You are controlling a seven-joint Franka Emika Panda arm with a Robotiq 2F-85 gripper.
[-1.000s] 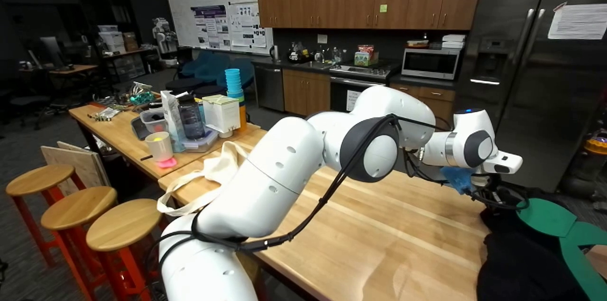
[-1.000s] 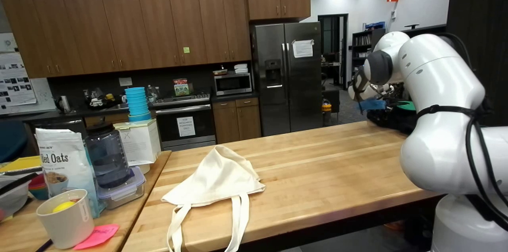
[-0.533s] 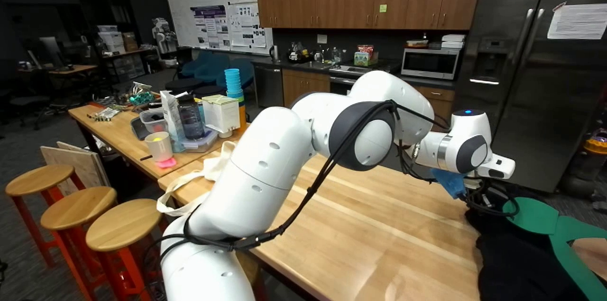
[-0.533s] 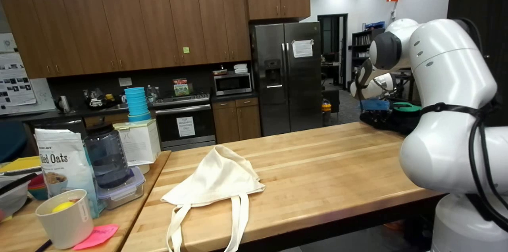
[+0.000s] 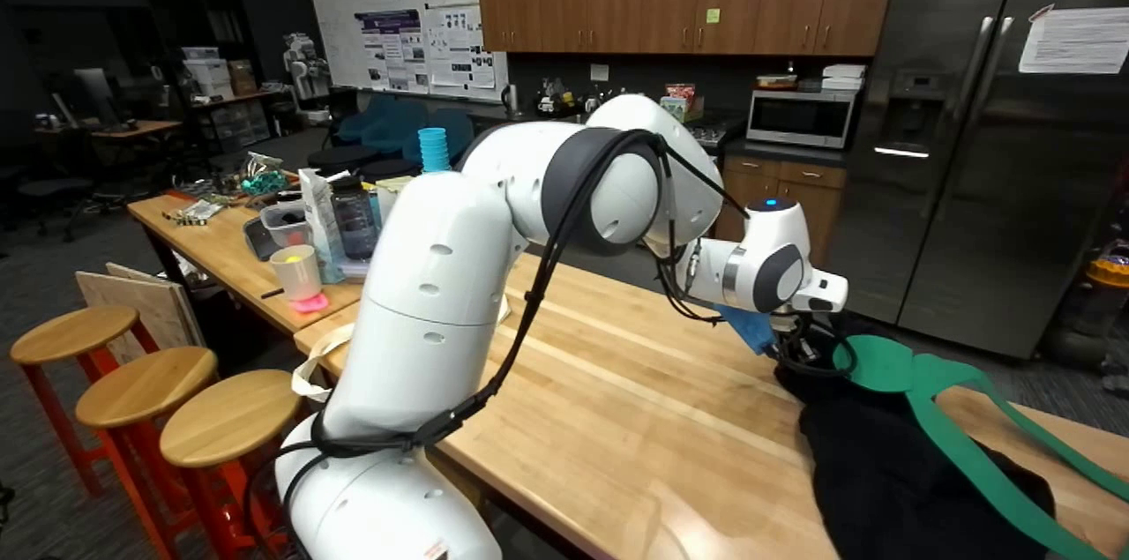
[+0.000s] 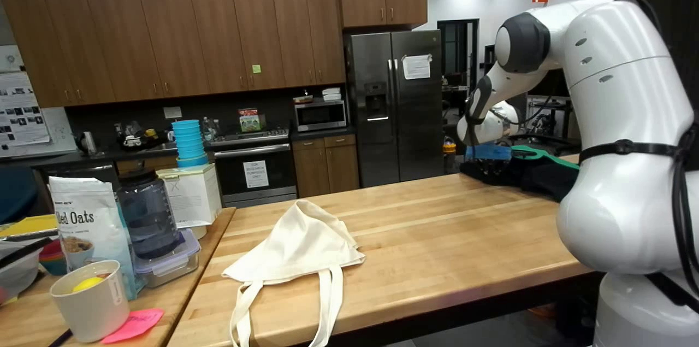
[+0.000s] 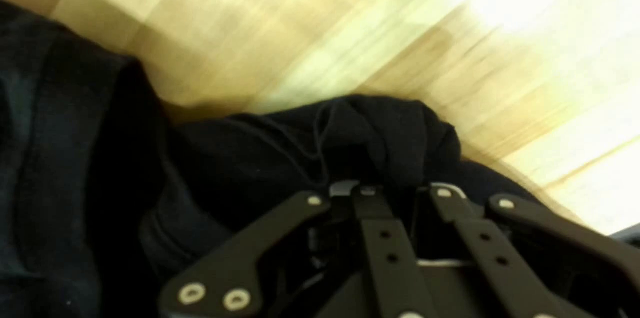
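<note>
Black cloth lies rumpled on your wooden table, with a flat green piece lying over part of it, and your gripper is down near one edge of the fabric. You have the jaws narrow, with a fold of the cloth apparently pinched between the fingertips — though the wrist view is too dark to show how deep the bite goes. If it is shallow, the fold could slide out under a pull, since most of the fabric rests on the tabletop and would drag against it. Watch the loose layers too: they bunch just beside the fingertips, so a low sweep might roll them up or trap more beneath you. Your black cable loop hangs close to the green piece and might hook it, twisting everything if the wrist turns. Mind your height as well — pressing down here would likely scrape the fingertips along the wood. The cream tote bag sits well apart, so only a wide swing should endanger it.
</note>
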